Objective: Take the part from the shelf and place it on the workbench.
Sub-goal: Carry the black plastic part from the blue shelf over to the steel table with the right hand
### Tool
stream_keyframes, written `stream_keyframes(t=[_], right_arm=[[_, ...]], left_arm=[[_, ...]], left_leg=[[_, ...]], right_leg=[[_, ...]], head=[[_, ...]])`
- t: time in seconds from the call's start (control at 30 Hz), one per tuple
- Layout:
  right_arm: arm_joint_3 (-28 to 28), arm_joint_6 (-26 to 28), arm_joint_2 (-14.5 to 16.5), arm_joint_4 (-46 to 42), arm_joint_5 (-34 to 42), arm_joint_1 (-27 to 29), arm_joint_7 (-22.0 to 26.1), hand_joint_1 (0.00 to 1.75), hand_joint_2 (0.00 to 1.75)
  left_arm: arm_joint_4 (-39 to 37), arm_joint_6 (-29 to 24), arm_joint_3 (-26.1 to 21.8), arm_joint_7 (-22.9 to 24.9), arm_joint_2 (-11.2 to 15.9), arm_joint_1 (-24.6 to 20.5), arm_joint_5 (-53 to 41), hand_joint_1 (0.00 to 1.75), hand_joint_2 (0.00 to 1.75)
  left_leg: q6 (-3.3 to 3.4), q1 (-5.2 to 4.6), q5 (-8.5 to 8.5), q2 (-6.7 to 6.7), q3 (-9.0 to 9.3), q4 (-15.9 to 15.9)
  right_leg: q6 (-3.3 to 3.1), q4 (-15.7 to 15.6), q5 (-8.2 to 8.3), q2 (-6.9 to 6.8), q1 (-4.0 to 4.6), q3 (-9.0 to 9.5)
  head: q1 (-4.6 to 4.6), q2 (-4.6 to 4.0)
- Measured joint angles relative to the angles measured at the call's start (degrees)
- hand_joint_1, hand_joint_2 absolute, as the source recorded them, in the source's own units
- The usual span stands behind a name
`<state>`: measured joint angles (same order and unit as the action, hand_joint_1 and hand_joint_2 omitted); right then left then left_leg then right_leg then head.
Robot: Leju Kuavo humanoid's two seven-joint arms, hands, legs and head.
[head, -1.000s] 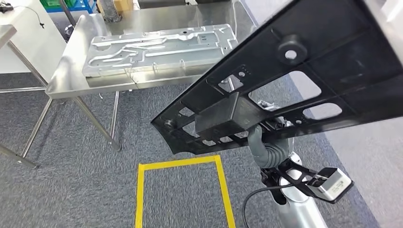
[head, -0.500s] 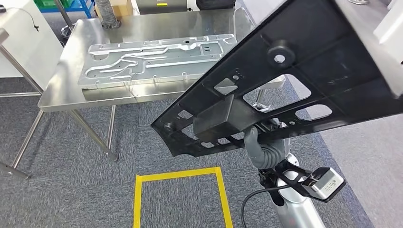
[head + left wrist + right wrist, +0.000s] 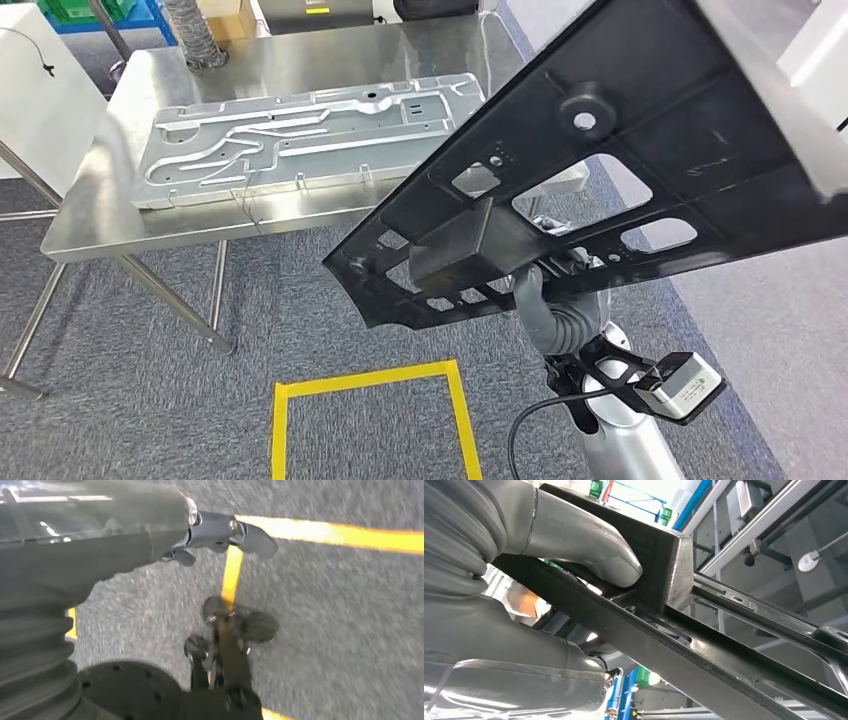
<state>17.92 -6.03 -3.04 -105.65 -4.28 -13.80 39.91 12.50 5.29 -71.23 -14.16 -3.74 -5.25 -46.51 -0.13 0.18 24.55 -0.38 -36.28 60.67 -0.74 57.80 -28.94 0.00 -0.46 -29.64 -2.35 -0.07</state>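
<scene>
Black part [image 3: 620,170] gripped in right hand [image 3: 560,315]; left hand [image 3: 220,530] empty, fingers apart. Carry level toward workbench [image 3: 90,225] at ten o'clock, clearing metal plate [image 3: 300,135].

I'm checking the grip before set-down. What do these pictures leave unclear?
- Head view: right hand fingers, hidden under the black part.
- Head view: part's far end, cut by the picture's edge.
- Left wrist view: left hand, blurred.
- Head view: workbench right side, behind the part.
</scene>
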Motion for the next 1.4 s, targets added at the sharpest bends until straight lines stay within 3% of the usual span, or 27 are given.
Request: stream_keyframes(t=[0.03,0.1,0.2,0.23,0.3,0.33,0.37,0.4,0.47,0.53,0.63,0.7,0.73,0.8,0.83,0.87,0.9,0.97,1.0,1.03,1.1,1.2,1.27,1.33,1.37,1.4], right_arm=[[-0.01,0.25,0.01,0.03,-0.13,-0.01,-0.01,1.75,1.75],[-0.17,0.92,0.01,0.06,-0.37,-0.18,0.02,1.75,1.75],[-1.15,1.56,0.00,0.08,-0.51,-1.20,0.03,1.75,1.75],[-1.66,1.55,-0.01,0.15,-0.46,-1.65,0.02,1.75,1.75],[-2.60,1.21,-0.02,0.45,-0.26,-2.27,0.03,1.75,1.75],[-3.00,0.97,-0.02,0.72,-0.15,-2.41,0.03,1.75,1.75],[-3.31,0.78,-0.02,1.00,-0.08,-2.55,0.03,1.75,1.75],[-3.56,0.67,-0.02,1.31,-0.04,-2.76,0.03,1.75,1.75],[-3.98,0.71,-0.03,1.87,-0.07,-3.28,0.02,1.75,1.75],[-4.20,0.86,-0.04,2.34,-0.20,-3.73,-0.01,1.75,1.75],[-4.30,1.09,-0.08,2.74,-0.43,-4.21,-0.02,1.75,1.75],[-4.33,1.27,-0.09,2.80,-0.55,-4.67,0.00,1.75,1.75],[-4.33,1.45,-0.09,2.81,-0.62,-4.91,0.01,1.75,1.75],[-4.34,1.92,-0.11,2.83,-0.72,-5.27,0.01,1.75,1.75],[-4.37,2.12,-0.12,2.84,-0.79,-5.36,0.01,1.75,1.75],[-4.43,2.25,-0.13,2.84,-0.85,-5.44,0.01,1.75,1.75],[-4.51,2.33,-0.13,2.83,-0.92,-5.56,0.01,1.75,1.75],[-4.72,2.42,-0.13,2.80,-1.02,-5.95,0.01,1.75,1.75],[-4.81,2.45,-0.13,2.78,-1.03,-6.17,0.02,1.75,1.75],[-4.89,2.48,-0.13,2.77,-1.04,-6.36,0.02,1.75,1.75],[-5.01,2.49,-0.13,2.74,-1.11,-6.58,0.03,1.75,1.75],[-5.28,2.87,-0.18,2.54,-1.93,-7.11,0.04,1.75,1.75],[-5.66,3.72,-0.31,2.45,-3.47,-7.79,0.04,1.75,1.75],[-6.44,4.64,-0.44,2.63,-5.05,-8.30,-0.01,1.75,1.75],[-6.99,5.01,-0.52,2.80,-5.64,-8.52,-0.05,1.75,1.75],[-7.58,5.27,-0.63,3.03,-6.07,-8.87,-0.12,1.75,1.75]], left_arm=[[0.00,0.00,0.00,0.02,0.01,0.00,-0.07,0.00,1.75],[0.00,-0.02,0.00,0.05,0.01,0.03,-0.21,0.00,1.75],[0.00,0.01,0.00,0.03,0.01,-0.03,-0.29,0.00,1.75],[0.00,0.03,0.00,0.01,0.01,-0.10,-0.30,0.00,1.75],[0.00,0.07,0.00,-0.02,0.03,-0.22,-0.31,0.00,1.75],[0.00,0.10,0.00,-0.02,0.03,-0.21,-0.31,0.00,1.75],[0.00,0.12,0.00,-0.03,0.03,-0.17,-0.31,0.00,1.75],[0.00,0.16,0.00,-0.03,0.03,-0.12,-0.31,0.00,1.75],[0.00,0.20,0.00,-0.03,-0.02,-0.09,-0.32,0.00,1.75],[0.00,0.20,0.00,0.00,-0.06,-0.20,-0.32,0.00,1.75],[0.00,0.07,-0.01,0.17,-0.01,-0.35,-0.22,0.00,1.75],[0.00,0.01,-0.02,0.27,0.03,-0.42,-0.08,0.00,1.75],[0.00,0.00,-0.03,0.29,0.04,-0.46,-0.01,0.00,1.75],[0.00,0.02,-0.05,0.31,0.00,-0.42,0.04,0.00,1.75],[0.00,0.02,-0.06,0.32,0.00,-0.32,0.06,0.00,1.75],[0.00,0.03,-0.07,0.32,0.00,-0.21,0.06,0.00,1.75],[0.00,0.03,-0.08,0.32,0.00,-0.12,0.06,0.00,1.75],[0.00,0.04,-0.09,0.30,0.01,-0.06,0.06,0.00,1.75],[0.00,0.04,-0.09,0.28,0.01,-0.06,0.06,0.00,1.75],[0.00,0.04,-0.09,0.27,0.01,-0.10,0.06,0.00,1.75],[0.00,0.04,-0.09,0.24,0.01,-0.12,0.06,0.00,1.75],[0.00,0.13,-0.09,0.16,-0.03,-0.07,0.03,0.00,1.75],[0.00,0.21,-0.09,0.05,-0.08,-0.15,-0.03,0.00,1.75],[0.00,0.24,-0.09,-0.02,-0.09,-0.23,-0.13,0.00,1.75],[0.00,0.25,-0.09,-0.05,-0.09,-0.21,-0.19,0.00,1.75],[0.00,0.26,-0.09,-0.07,-0.10,-0.16,-0.22,0.00,1.75]], left_leg=[[0.28,-0.21,-0.81,0.01,0.43,-1.59],[0.72,-0.48,-0.64,0.02,0.58,-2.11],[1.52,0.00,-0.67,0.04,1.77,-3.18],[1.77,0.16,-0.51,0.05,2.19,-3.48],[2.09,0.11,0.11,0.03,2.70,-3.54],[2.12,0.08,0.48,0.00,3.07,-3.52],[2.11,0.06,0.89,-0.05,3.57,-3.51],[2.05,0.06,1.35,-0.10,4.22,-3.48],[1.77,0.03,2.42,-0.19,5.52,-3.42],[1.19,-0.10,3.30,-0.26,6.00,-3.19],[0.21,-0.12,4.02,-0.16,6.14,-3.30],[-0.49,-0.05,5.17,-0.02,5.77,-1.50],[-0.81,0.06,6.31,0.01,4.54,1.14],[-1.29,0.30,8.95,0.04,-0.17,9.17],[-1.42,0.40,9.50,0.05,-2.51,12.48],[-1.47,0.44,8.89,0.05,-4.05,13.97],[-1.39,0.45,6.99,0.05,-4.42,13.03],[-0.92,0.40,1.24,0.05,-2.33,5.66],[-0.61,0.23,-0.72,0.05,-0.92,2.03],[-0.29,0.07,-1.58,0.09,0.15,-0.57],[0.24,-0.26,-1.07,0.11,0.83,-1.94],[1.12,0.10,-0.76,0.07,1.64,-3.01],[1.65,0.24,-0.55,0.09,2.26,-3.51],[1.97,0.18,-0.10,0.07,2.57,-3.49],[2.01,0.15,0.18,0.02,2.84,-3.45],[1.99,0.14,0.52,-0.05,3.23,-3.38]], right_leg=[[0.28,-0.04,-0.29,-0.01,0.01,0.15],[0.96,-0.29,-0.65,0.02,-0.02,0.21],[1.79,1.74,-2.17,-0.02,0.02,-0.39],[1.95,4.72,-3.40,-0.02,0.00,-2.03],[2.18,12.84,-5.89,0.02,-0.04,-7.22],[2.29,15.71,-6.07,0.02,-0.10,-9.46],[2.37,16.55,-5.05,0.01,-0.17,-10.73],[2.39,14.96,-2.80,0.00,-0.23,-10.78],[2.17,7.53,2.84,-0.01,-0.28,-8.47],[1.68,1.78,5.12,0.01,-0.10,-6.41],[0.76,0.53,4.32,0.25,0.03,-5.86],[0.08,0.08,3.86,0.23,-0.22,-4.97],[-0.20,-0.10,3.59,0.15,-0.35,-4.44],[-0.51,-0.14,2.94,0.04,-0.30,-3.70],[-0.52,-0.13,2.60,0.06,-0.27,-3.33],[-0.50,-0.13,2.22,0.10,-0.24,-2.86],[-0.44,-0.12,1.80,0.15,-0.24,-2.28],[-0.19,-0.15,0.83,0.22,-0.23,-0.92],[0.03,-0.15,0.39,0.23,-0.15,-0.40],[0.31,-0.16,0.05,0.26,-0.08,-0.12],[0.93,-0.34,-0.27,0.27,0.00,-0.02],[1.85,0.46,-1.22,0.18,-0.05,-0.08],[2.20,6.23,-3.70,0.18,-0.20,-3.14],[2.47,14.22,-5.94,0.17,-0.29,-8.35],[2.58,16.32,-5.68,0.16,-0.32,-10.19],[2.63,16.11,-4.16,0.16,-0.33,-10.89]], head=[[0.00,0.01],[-0.01,0.01],[0.01,0.01],[0.02,0.01],[0.02,0.01],[0.02,0.01],[0.02,0.00],[0.02,0.00],[0.02,0.00],[0.02,0.01],[0.01,0.01],[0.00,0.01],[-0.01,0.01],[-0.01,0.01],[-0.01,0.01],[-0.01,0.00],[-0.01,0.00],[0.00,0.00],[0.01,0.00],[0.01,0.00],[0.01,0.00],[0.01,0.01],[0.02,0.00],[0.02,0.00],[0.02,0.00],[0.02,0.00]])
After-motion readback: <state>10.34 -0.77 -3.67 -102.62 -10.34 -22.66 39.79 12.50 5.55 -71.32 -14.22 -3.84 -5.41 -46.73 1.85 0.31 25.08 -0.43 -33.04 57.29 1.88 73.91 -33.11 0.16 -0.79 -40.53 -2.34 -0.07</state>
